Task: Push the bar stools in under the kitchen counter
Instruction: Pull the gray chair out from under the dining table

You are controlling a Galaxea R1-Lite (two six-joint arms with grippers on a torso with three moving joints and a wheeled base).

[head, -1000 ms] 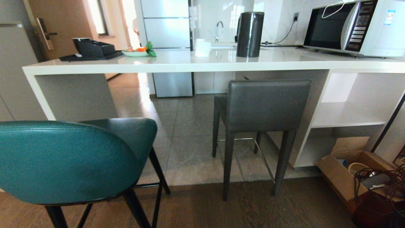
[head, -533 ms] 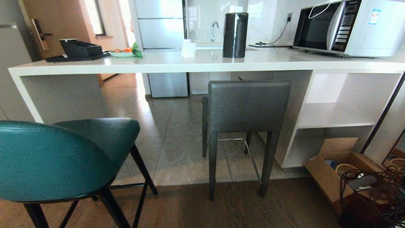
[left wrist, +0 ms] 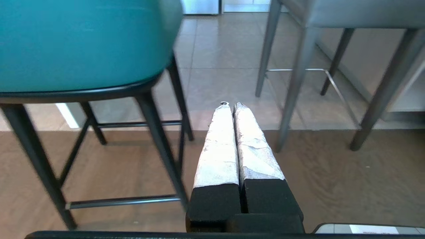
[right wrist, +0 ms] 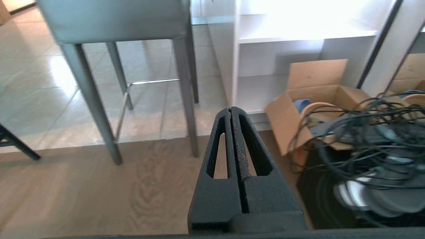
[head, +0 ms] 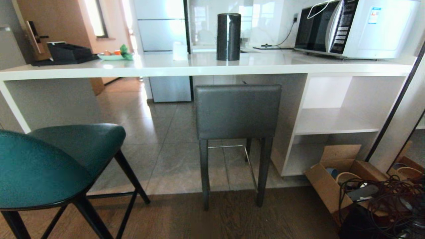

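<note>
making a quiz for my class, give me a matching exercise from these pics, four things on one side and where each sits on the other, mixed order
Things:
1. teal stool
2. grey stool
3. microwave
4. cardboard box

Places:
A. on the counter, robot's right end
B. on the floor beside the white shelves
C. nearest the robot, on its left
D. just in front of the counter's middle

Pairs: 1-C, 2-D, 3-A, 4-B

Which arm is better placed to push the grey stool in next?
Probably right: the grey stool stands just ahead of the shut right gripper; the left gripper sits nearer the teal stool.
</note>
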